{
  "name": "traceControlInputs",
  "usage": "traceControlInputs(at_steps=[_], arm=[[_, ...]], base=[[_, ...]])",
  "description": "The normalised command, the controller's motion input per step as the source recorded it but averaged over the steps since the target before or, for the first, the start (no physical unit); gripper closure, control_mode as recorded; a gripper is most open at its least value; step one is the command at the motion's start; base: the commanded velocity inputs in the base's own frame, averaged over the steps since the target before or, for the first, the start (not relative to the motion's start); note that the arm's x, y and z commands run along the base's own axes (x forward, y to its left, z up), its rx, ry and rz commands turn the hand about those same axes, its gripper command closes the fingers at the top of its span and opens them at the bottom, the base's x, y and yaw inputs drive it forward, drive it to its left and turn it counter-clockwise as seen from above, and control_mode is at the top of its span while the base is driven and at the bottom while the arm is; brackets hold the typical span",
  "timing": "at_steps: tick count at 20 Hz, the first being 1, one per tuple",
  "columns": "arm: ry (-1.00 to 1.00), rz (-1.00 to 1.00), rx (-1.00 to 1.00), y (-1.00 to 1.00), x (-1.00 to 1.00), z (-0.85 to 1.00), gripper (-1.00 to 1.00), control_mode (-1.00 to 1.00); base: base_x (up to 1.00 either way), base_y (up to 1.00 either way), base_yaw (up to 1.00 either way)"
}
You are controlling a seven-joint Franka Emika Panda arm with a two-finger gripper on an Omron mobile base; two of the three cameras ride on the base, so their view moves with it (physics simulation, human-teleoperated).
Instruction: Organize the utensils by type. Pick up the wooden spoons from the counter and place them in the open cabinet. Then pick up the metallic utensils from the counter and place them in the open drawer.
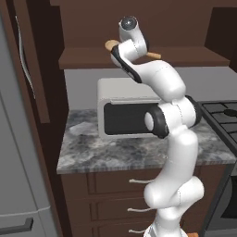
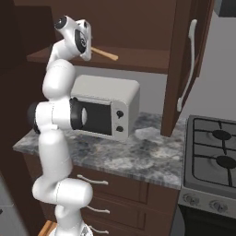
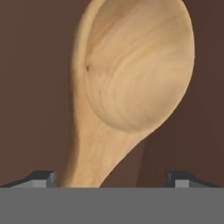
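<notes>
**Ana:** Hand view first, and the pale wooden spoon with the broad oval bowl (image 3: pixel 131 74) looms huge against the dark brown cabinet interior. Its neck runs down toward the gripper (image 3: pixel 111 180), nearer the left dark finger tip (image 3: pixel 43 178) than the right.

**Ben:** Is the spoon clamped or let go?

**Ana:** I can't tell. The tips stand wide apart, the neck looks close to the left one, and the contact itself is cut off at the bottom edge.

**Ben:** Left base view has the white arm raised high, the hand up at the dark wooden cabinet shelf (image 1: pixel 194 59), with the spoon's bowl poking out left of the wrist (image 1: pixel 111 45) and the handle end out to the right.

**Ana:** Right base view agrees: the handle (image 2: pixel 105 54) angles out over the shelf beyond the hand, above the boxy white microwave with the dark door (image 2: pixel 103 108). Whether the spoon rests on the shelf or hangs just above it, I can't make out.

**Ben:** Risks?

**Ana:** If it is released while the handle overhangs the front lip, I'd judge it could tip off and drop onto the microwave or the grey speckled stone counter (image 2: pixel 138 159). An off-centre hold could also let it swivel as the arm pulls away.
</notes>
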Motion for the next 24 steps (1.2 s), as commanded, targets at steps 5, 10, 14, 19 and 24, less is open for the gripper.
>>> traceControlInputs(at_steps=[5, 10, 14, 19, 24], arm=[[0.0, 0.0, 0.0, 0.0, 0.57, 0.0, -1.0, -1.0], [0.0, 0.02, 0.0, 0.0, 0.32, 0.0, -1.0, -1.0], [0.0, 0.03, 0.0, 0.0, 0.09, 0.0, -1.0, -1.0], [0.0, 0.03, 0.0, 0.0, -0.01, 0.0, -1.0, -1.0], [0.0, 0.02, 0.0, 0.08, -0.17, -0.01, -1.0, -1.0]], base=[[0.0, 0.0, 0.0], [0.0, 0.0, 0.0], [0.0, 0.0, 0.0], [0.0, 0.0, 0.0], [0.0, 0.0, 0.0]])
